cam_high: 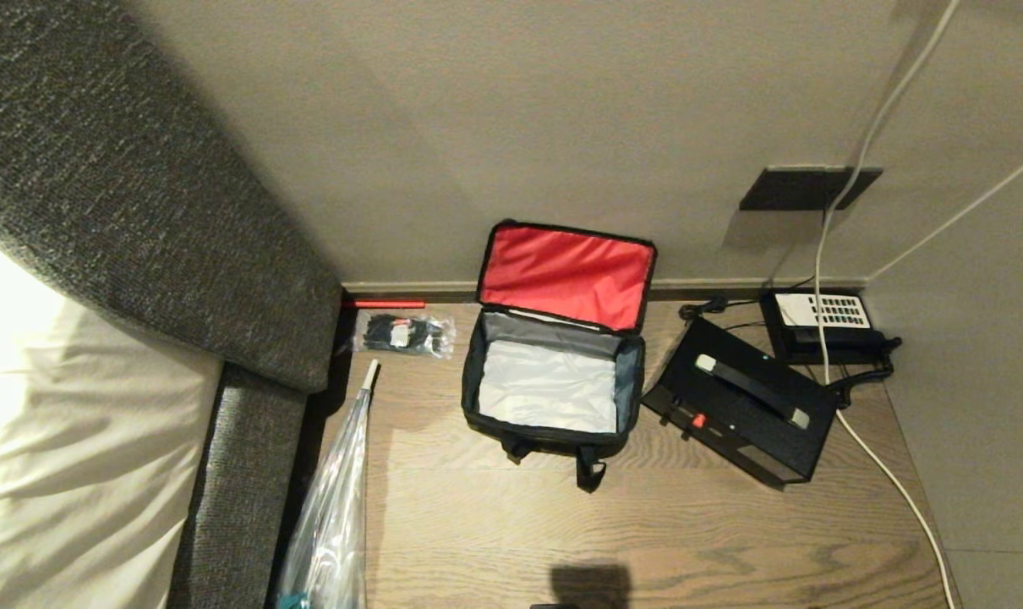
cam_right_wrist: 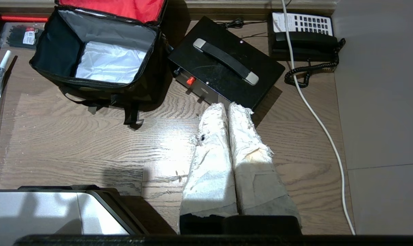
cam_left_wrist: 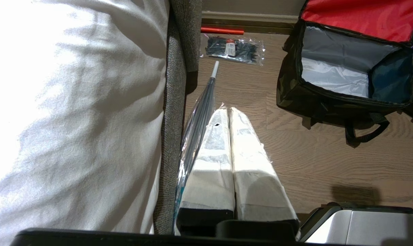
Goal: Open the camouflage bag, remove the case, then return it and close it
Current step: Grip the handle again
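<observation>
- Two grippers hang parked above the wooden floor, neither touching anything: the left gripper (cam_left_wrist: 228,111) near the bed edge, the right gripper (cam_right_wrist: 227,107) just short of the case (cam_high: 744,397); both sets of jaws are pressed together on nothing.
- The camouflage bag (cam_high: 552,436) stands by the wall, its red-lined lid propped back and its grey interior bare, ready to receive.
- The case lies flat just beside it, handle up, likely for an easy grasp.

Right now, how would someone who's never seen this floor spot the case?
Find the open bag with the red lid lining by the wall. The case lies flat on the floor just right of it. Unlike the phone behind, it has a strap handle and a small red clasp.
</observation>
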Robot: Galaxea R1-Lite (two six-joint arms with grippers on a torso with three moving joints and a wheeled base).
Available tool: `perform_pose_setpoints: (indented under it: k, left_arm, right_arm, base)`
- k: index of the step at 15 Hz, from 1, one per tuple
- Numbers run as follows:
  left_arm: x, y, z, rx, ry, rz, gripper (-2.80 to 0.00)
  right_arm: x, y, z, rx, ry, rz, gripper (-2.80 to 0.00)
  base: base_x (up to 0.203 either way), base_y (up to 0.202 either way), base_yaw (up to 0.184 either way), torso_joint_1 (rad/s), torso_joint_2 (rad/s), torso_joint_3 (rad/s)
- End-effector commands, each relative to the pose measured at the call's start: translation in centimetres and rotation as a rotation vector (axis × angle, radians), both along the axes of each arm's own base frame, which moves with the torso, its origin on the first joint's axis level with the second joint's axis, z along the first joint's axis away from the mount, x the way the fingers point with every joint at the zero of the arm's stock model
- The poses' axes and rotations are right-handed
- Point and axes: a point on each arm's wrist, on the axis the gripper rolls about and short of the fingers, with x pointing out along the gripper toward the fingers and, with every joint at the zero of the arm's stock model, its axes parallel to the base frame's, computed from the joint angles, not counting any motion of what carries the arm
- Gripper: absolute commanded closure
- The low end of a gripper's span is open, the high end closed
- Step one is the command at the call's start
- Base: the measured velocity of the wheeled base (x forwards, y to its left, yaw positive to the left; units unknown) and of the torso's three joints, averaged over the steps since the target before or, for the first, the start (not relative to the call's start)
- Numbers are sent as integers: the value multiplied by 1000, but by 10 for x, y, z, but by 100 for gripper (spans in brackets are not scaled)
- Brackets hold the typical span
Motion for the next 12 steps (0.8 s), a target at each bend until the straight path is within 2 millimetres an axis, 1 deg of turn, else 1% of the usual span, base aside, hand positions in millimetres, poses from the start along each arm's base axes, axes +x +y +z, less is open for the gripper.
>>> perform_pose_setpoints:
  k: [1, 12]
  left_arm:
    - [0, 0, 0, 0, -1, 0, 0]
    - [0, 0, 0, 0, -1, 0, 0]
  right_arm:
    - [0, 0, 0, -1, 3, 1, 0]
    - [0, 0, 0, -1, 3, 1, 0]
  base:
    - [0, 0, 0, 0, 0, 0]
    - [0, 0, 0, 0, 0, 0]
